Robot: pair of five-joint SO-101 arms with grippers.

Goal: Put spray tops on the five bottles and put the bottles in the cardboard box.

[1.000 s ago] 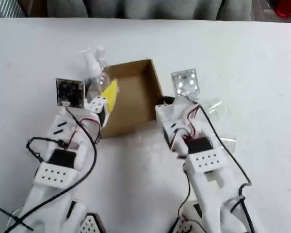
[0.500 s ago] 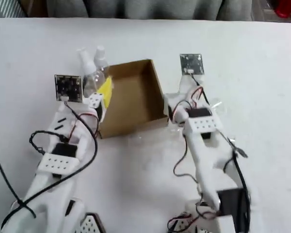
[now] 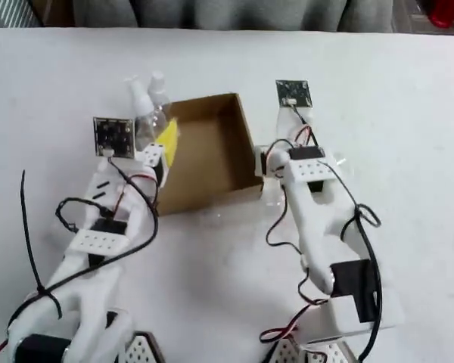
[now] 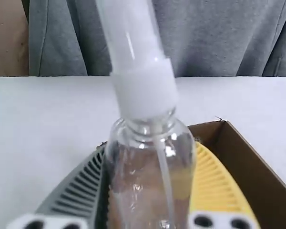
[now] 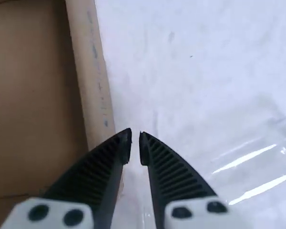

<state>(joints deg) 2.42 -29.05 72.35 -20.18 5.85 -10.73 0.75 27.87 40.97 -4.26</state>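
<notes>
Bottle [image 4: 150, 171] with its spray top [image 4: 143, 86] fitted is clamped in the left jaws at the cardboard box's [image 3: 212, 147] left wall, not yet inside. The box looks empty; a second capped bottle [image 3: 157, 83] may stand alongside. Right jaws, nearly closed, hold nothing beside the box's right wall. No writing is legible.

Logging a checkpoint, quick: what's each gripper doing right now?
Left gripper: closed on a spray-topped bottle.
Right gripper: closed, holding nothing.
</notes>
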